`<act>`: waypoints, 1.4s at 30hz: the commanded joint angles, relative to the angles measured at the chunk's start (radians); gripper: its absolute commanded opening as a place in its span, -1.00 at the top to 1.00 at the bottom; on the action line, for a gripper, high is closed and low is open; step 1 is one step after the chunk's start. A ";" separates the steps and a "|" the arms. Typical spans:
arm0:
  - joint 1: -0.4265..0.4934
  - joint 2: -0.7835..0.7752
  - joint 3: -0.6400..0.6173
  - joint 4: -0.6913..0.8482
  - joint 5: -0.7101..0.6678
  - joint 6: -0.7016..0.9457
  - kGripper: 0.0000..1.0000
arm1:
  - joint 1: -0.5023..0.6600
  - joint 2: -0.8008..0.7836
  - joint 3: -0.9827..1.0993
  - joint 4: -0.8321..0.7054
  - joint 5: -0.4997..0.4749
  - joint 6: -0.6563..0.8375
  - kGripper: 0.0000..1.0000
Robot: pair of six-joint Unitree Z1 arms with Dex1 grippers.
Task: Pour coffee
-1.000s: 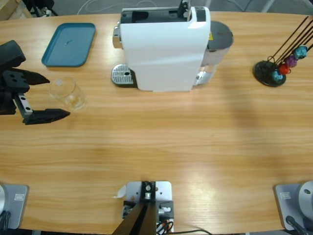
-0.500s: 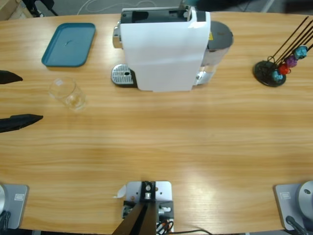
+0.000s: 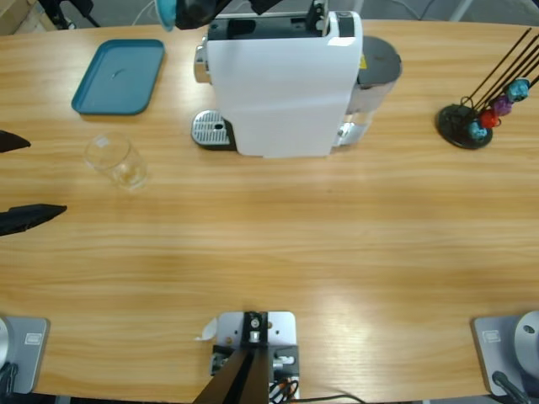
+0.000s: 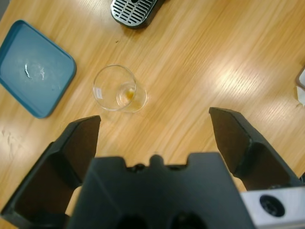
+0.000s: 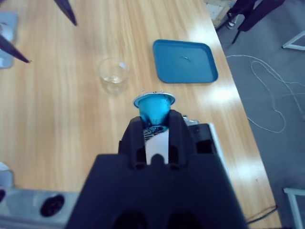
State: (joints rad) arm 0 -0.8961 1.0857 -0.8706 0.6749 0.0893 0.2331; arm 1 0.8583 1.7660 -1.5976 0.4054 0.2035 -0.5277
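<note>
Glass (image 4: 119,89) with trace of coffee (image 4: 127,93): light, slippery, fragile; grip mid-wall. Left tool (image 4: 155,131) spread, empty. Right tool (image 5: 155,125) pinching blue capsule (image 5: 153,107).

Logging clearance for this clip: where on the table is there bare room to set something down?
Widest free patch: the wooden table in front of the coffee machine, across to the capsule stand. Tighter on the other side, where the glass cup sits between the blue tray, the drip grate and the open left tool.
</note>
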 commanded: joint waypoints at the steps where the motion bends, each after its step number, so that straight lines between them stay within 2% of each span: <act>1: 0.000 0.031 0.037 -0.003 0.021 -0.014 -0.99 | -0.121 0.079 -0.011 0.032 -0.029 -0.071 1.00; 14: 0.028 0.051 0.066 -0.034 0.016 -0.015 -0.99 | -0.139 0.107 -0.007 0.068 0.026 -0.106 1.00; 34: 0.028 0.053 0.087 -0.057 0.016 -0.015 -0.99 | -0.127 0.143 -0.028 0.085 -0.019 -0.106 1.00; 35: 0.028 0.053 0.087 -0.057 0.016 -0.015 -0.99 | -0.127 0.140 -0.027 0.091 -0.018 -0.106 0.61; 36: 0.028 0.052 0.087 -0.057 0.016 -0.015 -0.99 | -0.127 0.135 -0.027 0.096 -0.019 -0.106 -0.03; 37: 0.028 0.052 0.087 -0.057 0.016 -0.015 -0.99 | -0.126 0.132 -0.026 0.097 -0.022 -0.106 -0.37; 38: 0.028 0.053 0.087 -0.057 0.016 -0.015 -0.99 | -0.125 0.128 -0.025 0.096 -0.030 -0.106 -0.62; 40: 0.027 0.053 0.086 -0.058 0.016 -0.017 -0.99 | -0.125 0.116 -0.025 0.091 -0.039 -0.106 -0.91; 42: 0.028 0.049 0.086 -0.058 0.016 -0.023 -0.99 | -0.125 0.110 -0.030 0.083 -0.042 -0.105 -0.98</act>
State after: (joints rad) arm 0 -0.8773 1.1154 -0.8170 0.6316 0.0985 0.2255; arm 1 0.7320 1.8575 -1.6276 0.4832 0.1856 -0.6220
